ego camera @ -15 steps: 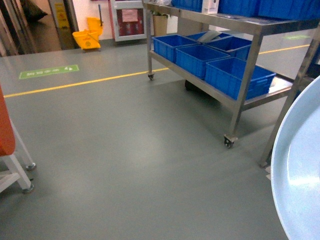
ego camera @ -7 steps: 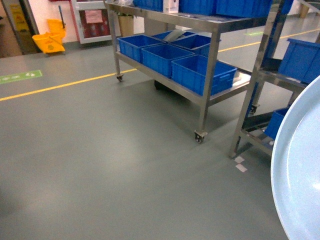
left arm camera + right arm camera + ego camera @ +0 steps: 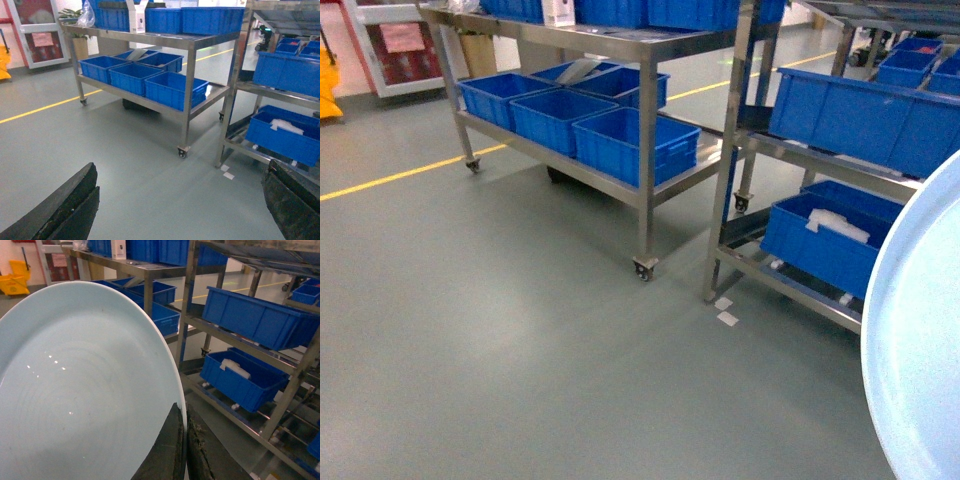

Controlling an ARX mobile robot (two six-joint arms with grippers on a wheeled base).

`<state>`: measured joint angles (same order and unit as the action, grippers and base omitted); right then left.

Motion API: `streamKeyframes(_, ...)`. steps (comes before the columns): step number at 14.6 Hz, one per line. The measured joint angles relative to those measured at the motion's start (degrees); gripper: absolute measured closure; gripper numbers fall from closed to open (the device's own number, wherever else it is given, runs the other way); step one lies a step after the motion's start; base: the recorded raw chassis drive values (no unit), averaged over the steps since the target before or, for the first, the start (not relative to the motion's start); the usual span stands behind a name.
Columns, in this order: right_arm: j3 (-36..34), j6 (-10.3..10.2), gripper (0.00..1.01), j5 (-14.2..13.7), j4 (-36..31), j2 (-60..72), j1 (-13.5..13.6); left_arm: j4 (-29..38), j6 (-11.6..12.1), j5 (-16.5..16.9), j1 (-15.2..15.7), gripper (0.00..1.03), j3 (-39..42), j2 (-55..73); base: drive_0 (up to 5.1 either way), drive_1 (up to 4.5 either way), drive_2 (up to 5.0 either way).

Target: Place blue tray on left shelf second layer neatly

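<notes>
The blue tray (image 3: 85,380) is a pale, round, shallow dish that fills the left of the right wrist view. It is held on edge, and its rim shows at the right border of the head view (image 3: 920,350). My right gripper (image 3: 183,410) is shut on the tray's rim, one finger on each face. My left gripper (image 3: 182,167) hangs open over bare floor with nothing between its fingers (image 3: 75,200). Ahead, the left-hand steel shelf unit (image 3: 645,45) carries dark-blue crates (image 3: 635,145) on its lower layer and more on top.
A second steel rack (image 3: 730,150) stands just right of the first, holding blue crates (image 3: 860,105) on two layers; the lower crate (image 3: 820,245) has white material in it. Both units stand on grey floor (image 3: 520,350). A yellow line (image 3: 390,178) crosses the floor at left.
The head view has swung to the right. The left shelf unit slid leftward in the view and the second rack came into view. The tray stays at the right edge, still gripped.
</notes>
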<state>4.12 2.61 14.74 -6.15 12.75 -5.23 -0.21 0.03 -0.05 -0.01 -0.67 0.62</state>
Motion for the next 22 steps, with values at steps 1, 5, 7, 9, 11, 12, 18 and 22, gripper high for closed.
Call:
streamKeyframes(1, 0.0, 0.0, 0.99, 0.0, 0.0, 0.0, 0.0, 0.0, 0.0, 0.0, 0.0, 0.05, 0.0, 0.0, -1.7, -1.71, -1.7)
streamKeyframes(5, 0.0, 0.0, 0.99, 0.0, 0.0, 0.0, 0.0, 0.0, 0.0, 0.0, 0.0, 0.05, 0.0, 0.0, -1.6, -1.62, -1.6)
streamKeyframes(7, 0.0, 0.0, 0.99, 0.0, 0.0, 0.0, 0.0, 0.0, 0.0, 0.0, 0.0, 0.05, 0.0, 0.0, -1.8, -1.78, -1.8)
streamKeyframes(9, 0.0, 0.0, 0.99, 0.0, 0.0, 0.0, 0.0, 0.0, 0.0, 0.0, 0.0, 0.05, 0.0, 0.0, -1.6, -1.58, -1.6)
streamKeyframes(11, 0.0, 0.0, 0.99, 0.0, 0.0, 0.0, 0.0, 0.0, 0.0, 0.0, 0.0, 0.05, 0.0, 0.0, -1.6, -1.61, -1.6)
streamKeyframes(12, 0.0, 0.0, 0.99, 0.0, 0.0, 0.0, 0.0, 0.0, 0.0, 0.0, 0.0, 0.05, 0.0, 0.0, -1.6, -1.61, -1.6)
streamKeyframes(18, 0.0, 0.0, 0.99, 0.0, 0.0, 0.0, 0.0, 0.0, 0.0, 0.0, 0.0, 0.05, 0.0, 0.0, -1.6, -1.57, -1.6)
streamKeyframes(22, 0.0, 0.0, 0.99, 0.0, 0.0, 0.0, 0.0, 0.0, 0.0, 0.0, 0.0, 0.05, 0.0, 0.0, -1.7, -1.75, -1.7)
